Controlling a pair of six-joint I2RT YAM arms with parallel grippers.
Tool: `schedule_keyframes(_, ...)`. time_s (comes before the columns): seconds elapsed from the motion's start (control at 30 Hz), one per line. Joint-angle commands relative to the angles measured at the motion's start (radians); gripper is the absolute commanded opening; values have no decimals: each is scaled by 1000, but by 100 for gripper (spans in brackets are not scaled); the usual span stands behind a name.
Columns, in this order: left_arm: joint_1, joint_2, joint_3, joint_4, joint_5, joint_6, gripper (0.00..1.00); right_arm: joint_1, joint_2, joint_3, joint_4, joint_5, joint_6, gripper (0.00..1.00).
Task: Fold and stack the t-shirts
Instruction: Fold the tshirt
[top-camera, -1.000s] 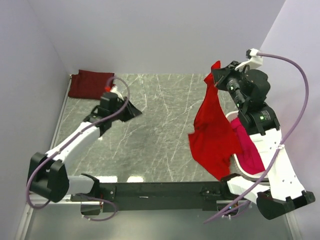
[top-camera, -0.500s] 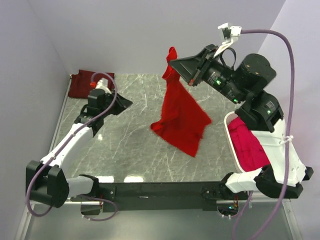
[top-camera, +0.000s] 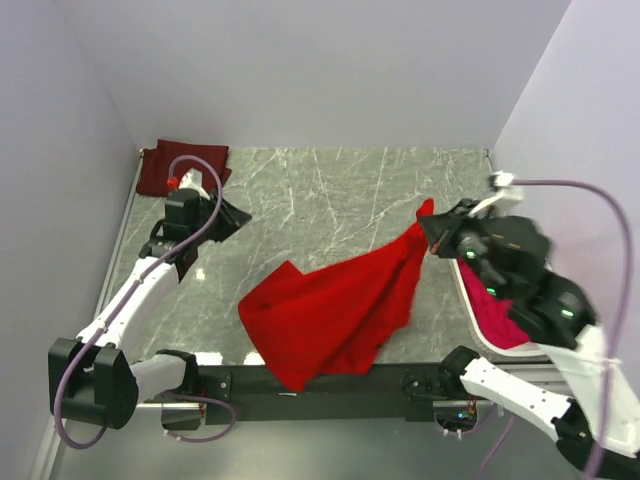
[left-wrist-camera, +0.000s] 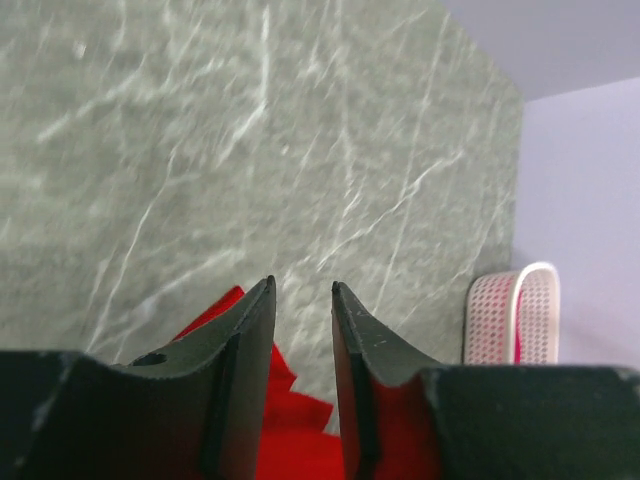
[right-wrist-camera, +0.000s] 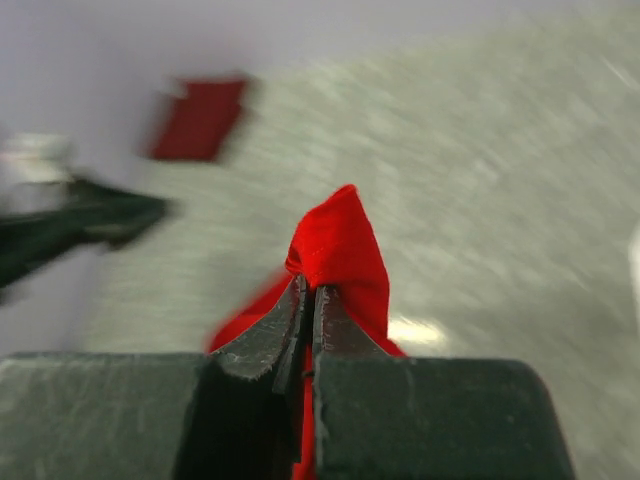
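1. Since the earlier frames, the red shirt (top-camera: 330, 310) has been swung down out of the air and laid across the table (top-camera: 340, 190). The right gripper (top-camera: 432, 222) has been lowered with it.
2. The red shirt is now spread, rumpled, over the near middle of the table, and its near hem appears to hang over the front edge. One corner is held raised, pinched in the closed right gripper.
3. The left gripper (left-wrist-camera: 302, 290) is held above the table near the far left. Its jaws stand a little apart and nothing is between them.
4. The shirt is judged light, limp and not fragile, so it will sag and bunch wherever it is unsupported. It is best taken by a pinch at a hem corner or shoulder, with a second corner taken so that it can be drawn flat.
5. Bare table is left at the far middle. A folded maroon shirt (top-camera: 180, 165) fills the far left corner. The basket (top-camera: 465, 290), with a pink shirt (top-camera: 500, 315) in it, stands at the right edge, and walls close in on three sides. A slide off the front edge is judged to be the main risk.
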Motion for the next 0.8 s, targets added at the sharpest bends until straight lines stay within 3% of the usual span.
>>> schedule_keyframes(0.0,1,-40,-73,-33,46,24,35,-100,33,-173,-81,137,76,0)
schedule_keyframes(0.13,-31,-115,-171,-63,55,21,33,-143,59,-319,-5,104,76,0)
schedule_keyframes(0.33,-333,-247,-278,-211,-117,-81,36,-231,215,-397,42,135,92,0)
schedule_keyframes(0.53,-583,-482,-410,-480,-238,-409,45,-341,326,-409,128,112,89,0)
schedule_keyframes(0.63,-801,-464,-423,-505,-291,-572,45,-352,364,-405,170,85,95,0)
schedule_keyframes(0.67,-922,-415,-403,-513,-315,-636,45,-352,384,-397,182,71,98,0)
schedule_keyframes(0.77,-1114,-274,-309,-560,-372,-704,48,-356,415,-389,197,66,101,0)
